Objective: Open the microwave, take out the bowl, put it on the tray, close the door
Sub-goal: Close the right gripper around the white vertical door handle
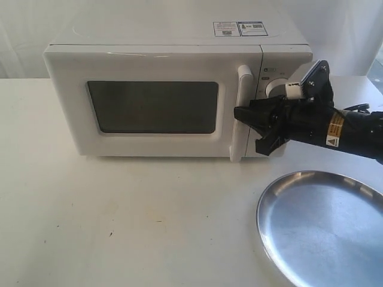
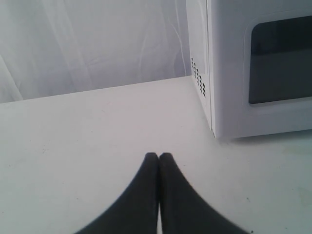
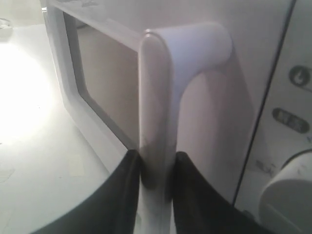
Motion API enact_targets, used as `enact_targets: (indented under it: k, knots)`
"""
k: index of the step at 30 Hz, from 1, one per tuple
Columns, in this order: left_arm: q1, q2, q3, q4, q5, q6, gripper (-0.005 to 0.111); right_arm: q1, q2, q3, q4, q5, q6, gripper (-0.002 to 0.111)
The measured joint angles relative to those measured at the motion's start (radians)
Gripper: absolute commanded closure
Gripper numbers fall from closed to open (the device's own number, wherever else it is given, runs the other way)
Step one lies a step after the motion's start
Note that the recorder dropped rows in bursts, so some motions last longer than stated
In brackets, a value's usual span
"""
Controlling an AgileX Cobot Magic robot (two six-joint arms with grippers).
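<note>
The white microwave (image 1: 167,54) stands at the back of the table with its door (image 1: 72,107) shut. The door's tall white handle (image 1: 243,89) runs down the right side of the dark window. My right gripper (image 1: 246,115) is shut on that handle (image 3: 156,97), one black finger pressed on each side of it. The shiny silver tray (image 1: 323,233) lies on the table at the front right. My left gripper (image 2: 159,156) is shut with nothing in it, held well above the bare table beside the microwave's left side (image 2: 229,73). The bowl is hidden.
Two round white knobs (image 1: 274,88) sit on the control panel just behind the right arm (image 1: 347,128). A white curtain (image 2: 87,44) hangs behind the table (image 1: 119,227). The tray runs past the right and front edges of the exterior view.
</note>
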Motion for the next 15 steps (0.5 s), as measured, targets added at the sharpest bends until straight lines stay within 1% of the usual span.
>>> enact_targets:
  k: [5, 6, 8, 12, 15]
  knots:
    - [0.0, 0.0, 0.0, 0.0, 0.0, 0.0, 0.107, -0.005, -0.076, 0.049, -0.014, 0.069, 0.031, 0.108]
    - [0.0, 0.0, 0.0, 0.0, 0.0, 0.0, 0.107, 0.005, -0.105, 0.083, -0.195, -0.018, 0.032, 0.108]
    - [0.0, 0.0, 0.0, 0.0, 0.002, 0.0, 0.107, 0.044, -0.132, 0.113, -0.376, -0.131, 0.026, 0.108]
    - [0.0, 0.0, 0.0, 0.0, 0.002, 0.0, 0.107, 0.04, -0.141, 0.113, -0.375, -0.146, 0.026, 0.108]
    - [0.0, 0.0, 0.0, 0.0, 0.002, 0.0, 0.107, 0.018, -0.145, 0.113, -0.347, -0.132, 0.031, 0.108]
